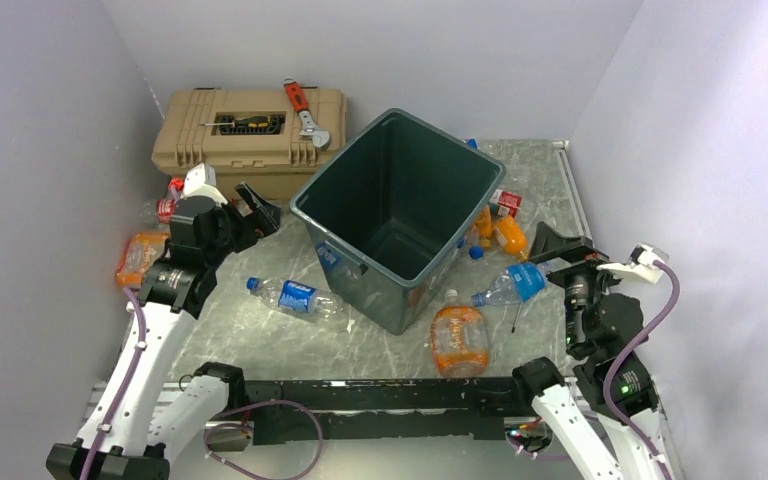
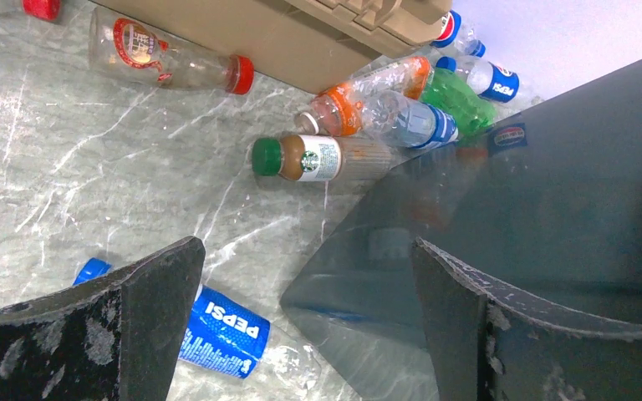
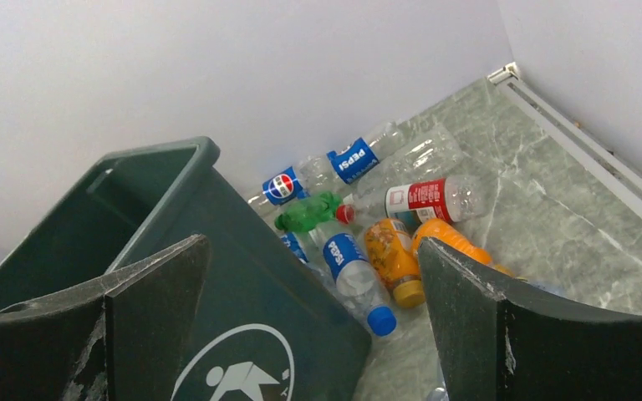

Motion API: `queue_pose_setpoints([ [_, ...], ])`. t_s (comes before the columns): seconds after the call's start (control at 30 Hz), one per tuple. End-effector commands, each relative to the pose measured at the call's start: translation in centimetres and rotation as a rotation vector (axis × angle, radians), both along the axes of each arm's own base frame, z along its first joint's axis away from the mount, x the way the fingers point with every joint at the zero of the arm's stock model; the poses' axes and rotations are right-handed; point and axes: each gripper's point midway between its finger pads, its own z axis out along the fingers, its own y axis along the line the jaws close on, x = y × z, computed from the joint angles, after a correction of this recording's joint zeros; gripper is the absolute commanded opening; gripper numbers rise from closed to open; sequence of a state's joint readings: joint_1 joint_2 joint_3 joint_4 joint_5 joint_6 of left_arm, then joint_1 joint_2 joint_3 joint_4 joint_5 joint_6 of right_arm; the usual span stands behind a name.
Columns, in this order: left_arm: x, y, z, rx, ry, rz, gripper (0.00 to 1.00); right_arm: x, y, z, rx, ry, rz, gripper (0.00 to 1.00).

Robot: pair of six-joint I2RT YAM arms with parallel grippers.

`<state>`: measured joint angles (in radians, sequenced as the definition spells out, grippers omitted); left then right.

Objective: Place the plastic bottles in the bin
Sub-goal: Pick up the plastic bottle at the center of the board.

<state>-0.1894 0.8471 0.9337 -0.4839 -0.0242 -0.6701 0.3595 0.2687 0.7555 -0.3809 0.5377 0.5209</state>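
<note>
Left gripper [image 2: 308,330]: fingers wide apart, nothing between them, hanging over the table by the bin's near-left corner.
Right gripper [image 3: 313,330]: fingers spread too, empty, out past the bin's right wall.
Bin [image 1: 358,165]: dark green-grey plastic, tapered and rimmed, standing mid-table with its mouth up. There's a white circle logo [image 3: 234,372] on its side.
Pepsi bottle [image 1: 295,296]: clear and crumpled, PEPSI in white on a blue label. It lies on the table left of the bin, long axis left to right, blue cap to the left.
Starbucks bottle [image 2: 318,157]: green cap, brown drink, white label with the green badge. It is on its side just beside the bin, cap pointing away from it.
Orange bottle [image 1: 458,338]: ribbed, orange label, lying in front of the bin with its white cap toward it.
Pile [image 3: 347,255]: more PEPSI labels, a green bottle, a red-label one and orange ones, heaped on the table right of the bin.
Toolbox [image 1: 250,130]: tan, ribbed lid, behind and left of the bin.
Table [image 1: 260,340]: grey marble pattern, white veins.
</note>
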Motion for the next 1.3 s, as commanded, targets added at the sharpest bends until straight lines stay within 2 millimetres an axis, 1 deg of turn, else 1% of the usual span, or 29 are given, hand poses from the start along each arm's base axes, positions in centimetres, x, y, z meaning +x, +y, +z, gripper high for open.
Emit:
queue_pose_setpoints([
  [0.0,0.0,0.2,1.5,0.016,-0.058,0.001,0.99,0.2,-0.5,-0.8,-0.001,0.05,-0.033,1.0],
  [0.1,-0.2,0.3,1.4,0.024,-0.067,-0.002,0.99,0.8,-1.1,-2.4,-0.015,0.161,-0.093,1.0],
  [0.2,-0.4,0.6,1.3,0.032,-0.063,0.009,0.99,1.5,-0.9,-4.0,-0.029,0.243,-0.102,1.0],
  [0.33,-0.6,0.9,1.3,0.051,-0.071,0.01,0.99,2.2,-1.0,-6.0,-0.013,0.308,-0.14,1.0],
  [0.43,-0.7,1.2,1.1,0.058,-0.068,0.025,0.99,2.6,-1.6,-8.2,-0.004,0.389,-0.205,0.99],
  [0.57,-0.8,1.1,1.2,0.058,-0.063,0.018,0.99,3.2,-2.0,-11.7,0.007,0.498,-0.26,0.98],
  [0.6,-0.8,1.1,1.1,0.057,-0.059,0.021,0.99,3.3,-2.3,-12.9,0.02,0.528,-0.274,0.99],
  [0.63,-0.9,1.2,1.0,0.058,-0.057,0.026,0.99,3.4,-2.6,-13.7,0.048,0.545,-0.285,0.99],
  [0.67,-0.9,1.4,0.8,0.06,-0.051,0.038,0.99,3.3,-3.0,-15.3,0.082,0.579,-0.299,0.99],
  [0.77,-1.0,2.2,0.2,0.068,-0.029,0.086,0.99,3.1,-4.2,-18.8,0.211,0.636,-0.329,1.0],
  [0.8,-0.9,2.4,0.0,0.071,-0.017,0.1,0.99,3.0,-4.3,-19.9,0.241,0.654,-0.334,1.0],
  [0.83,-0.9,2.5,-0.2,0.073,-0.007,0.108,0.99,2.8,-5.1,-21.0,0.274,0.67,-0.373,1.0],
  [1.0,-0.8,2.3,-0.6,0.066,0.02,0.102,0.99,2.5,-5.2,-25.6,0.365,0.764,-0.407,1.0],
  [1.1,-0.9,2.1,-0.5,0.059,0.012,0.09,0.99,2.8,-4.9,-26.8,0.408,0.747,-0.404,0.98],
  [1.27,-0.9,1.8,-0.5,0.055,0.007,0.076,0.99,4.1,-4.1,-26.4,0.453,0.643,-0.343,0.97],
])
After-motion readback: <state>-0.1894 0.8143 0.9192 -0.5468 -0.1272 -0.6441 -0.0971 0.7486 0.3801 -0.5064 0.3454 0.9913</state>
